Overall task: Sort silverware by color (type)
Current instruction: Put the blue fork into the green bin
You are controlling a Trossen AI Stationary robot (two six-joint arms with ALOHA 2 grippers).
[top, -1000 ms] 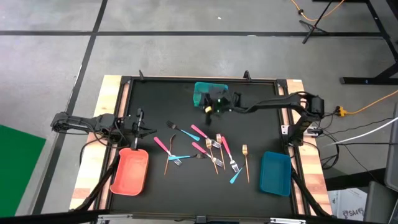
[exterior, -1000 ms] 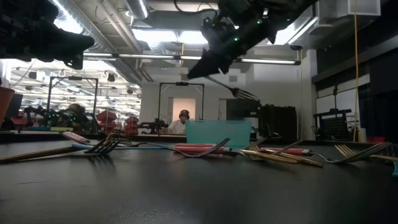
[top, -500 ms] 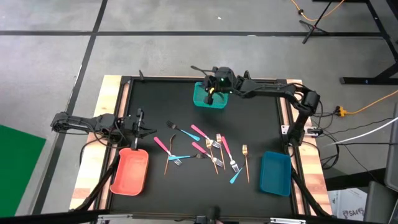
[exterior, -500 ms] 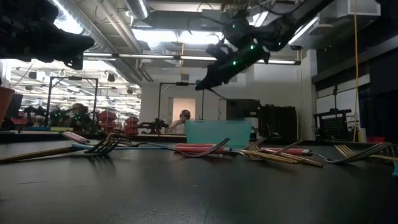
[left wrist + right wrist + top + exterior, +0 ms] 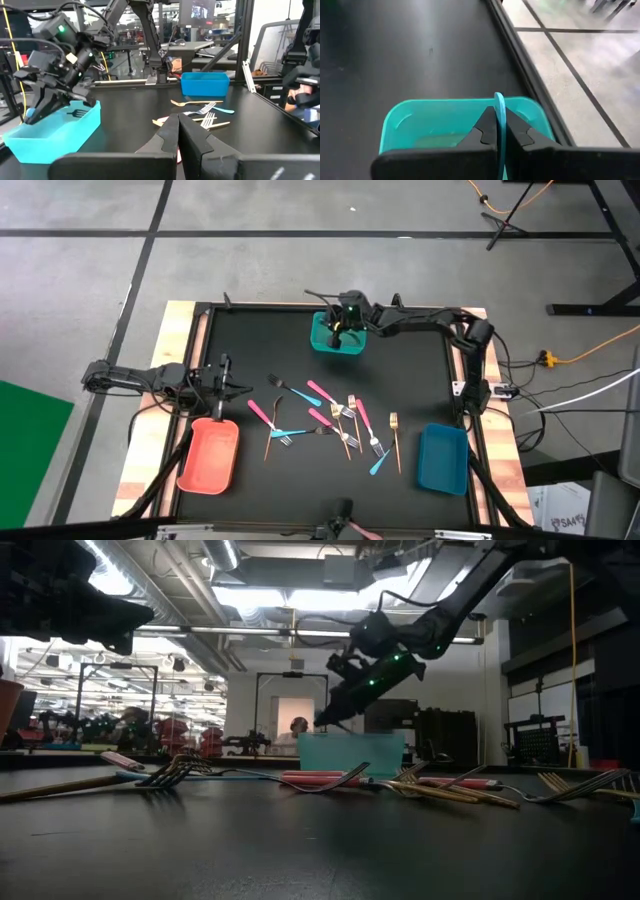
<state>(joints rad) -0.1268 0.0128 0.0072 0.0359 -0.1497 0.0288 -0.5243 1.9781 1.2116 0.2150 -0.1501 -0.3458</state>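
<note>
My right gripper [image 5: 340, 328] hangs over the teal bin [image 5: 337, 338] at the table's far middle, shut on a fork with a light-blue handle [image 5: 499, 105]. The low view shows the gripper [image 5: 340, 708] slanting down just above the bin [image 5: 352, 752]. Several pink, light-blue and gold-handled forks [image 5: 335, 418] lie loose on the black mat at the table's middle. My left gripper [image 5: 226, 380] stays shut and level at the table's left edge, touching nothing. My right gripper pinches the fork's light-blue handle [image 5: 499, 100] between its two fingers. The fingers slant down from the table's right side. The fork's head is down inside the teal bin, and a thin dark part [image 5: 316, 296] sticks out toward the table's left.
A red bin [image 5: 210, 455] stands at the near left and a blue bin [image 5: 442, 458] at the near right. The mat's raised frame [image 5: 330, 306] runs just behind the teal bin. The loose forks fill the middle between the bins.
My right gripper has carried the fork from near the teal bin's near side toward the table's far edge and has sunk lower, so it now hangs over the bin. It has stayed shut on the fork throughout.
</note>
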